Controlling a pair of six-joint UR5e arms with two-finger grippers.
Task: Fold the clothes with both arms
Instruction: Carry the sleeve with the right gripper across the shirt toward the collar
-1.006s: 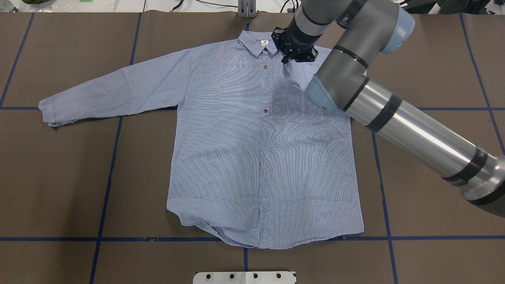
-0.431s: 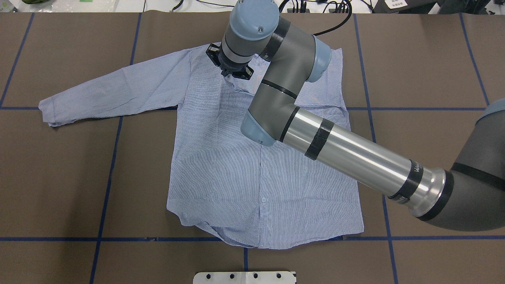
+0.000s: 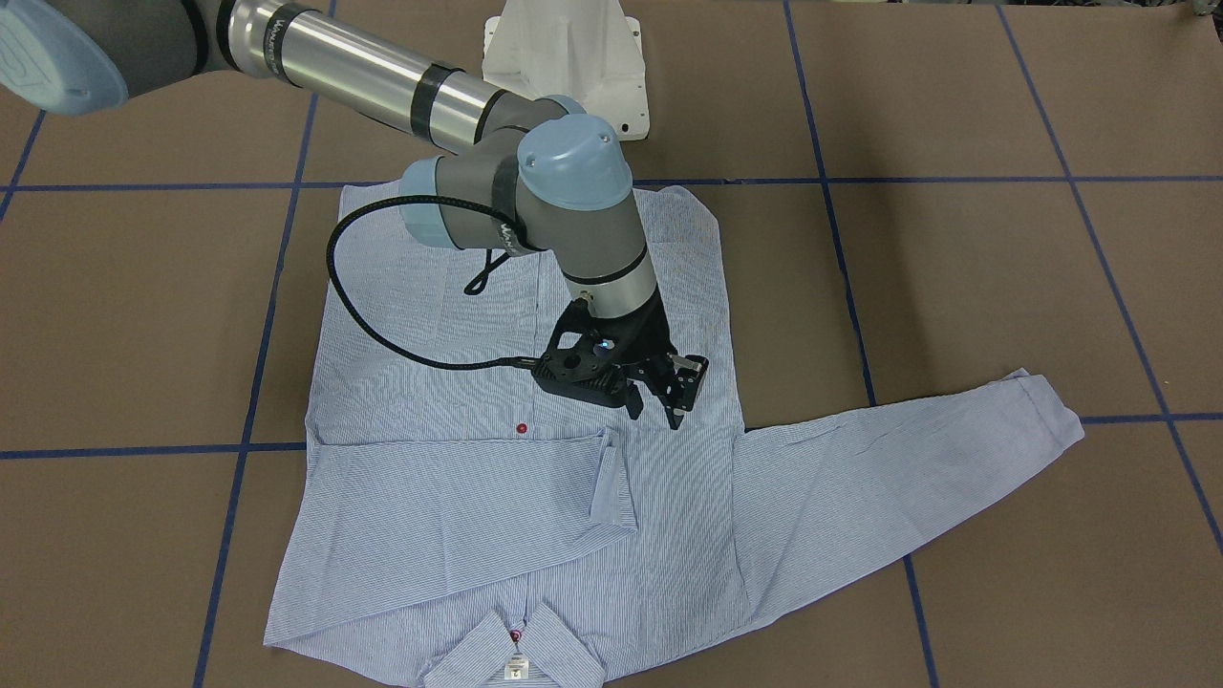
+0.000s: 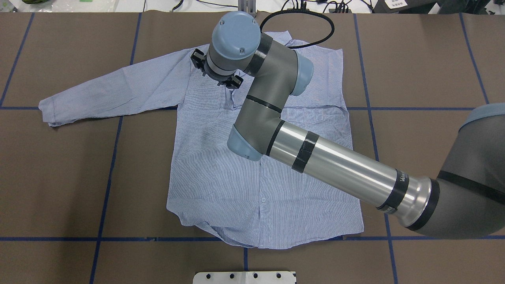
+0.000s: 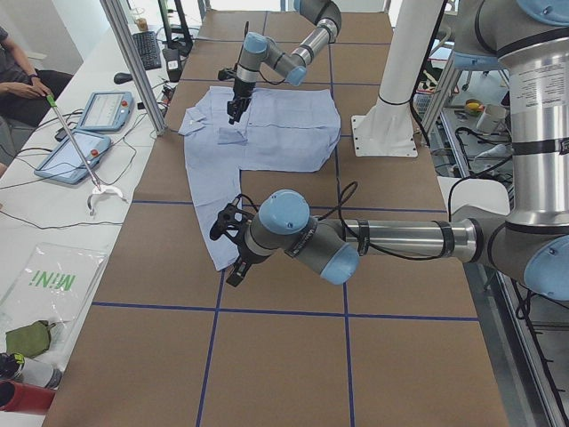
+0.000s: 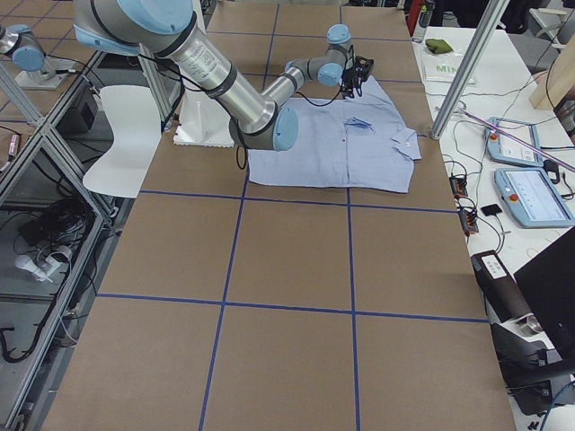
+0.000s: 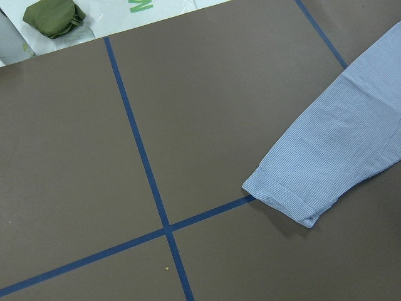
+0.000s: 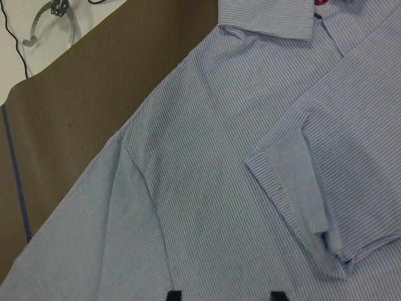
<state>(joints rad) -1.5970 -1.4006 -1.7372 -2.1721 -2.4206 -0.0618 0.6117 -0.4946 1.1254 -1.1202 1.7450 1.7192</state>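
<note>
1. The shirt (image 4: 260, 189) lies flat and front up on the brown table (image 4: 59, 177). Its collar (image 3: 516, 655) is at the edge far from my base and its hem is toward me.
2. The sleeve on my right (image 3: 459, 497) is folded across the chest. Its cuff (image 8: 294, 188) rests on the shirt front near the button line, just beside a red button (image 3: 521, 428).
3. The other sleeve (image 4: 114, 92) stretches flat on the table toward my left. Its cuff (image 7: 282, 197) lies over a blue tape line (image 7: 144, 163).
4. My right arm (image 4: 335, 165) reaches in from my right across the shirt body. My right jaws point down over the shoulder area on my left of the collar.
5. My right jaws are spread apart with nothing between them. The wrist camera shows mostly striped cloth below. The tips are held above it.
6. My left arm (image 5: 400, 238) is high over the table, with its wrist near the outstretched cuff. My left jaws show only in the side view, and they are spread wide.
7. A green bundle (image 7: 53, 19) lies beyond the table's edge, and my white pedestal (image 3: 564, 57) stands by the hem.
</note>
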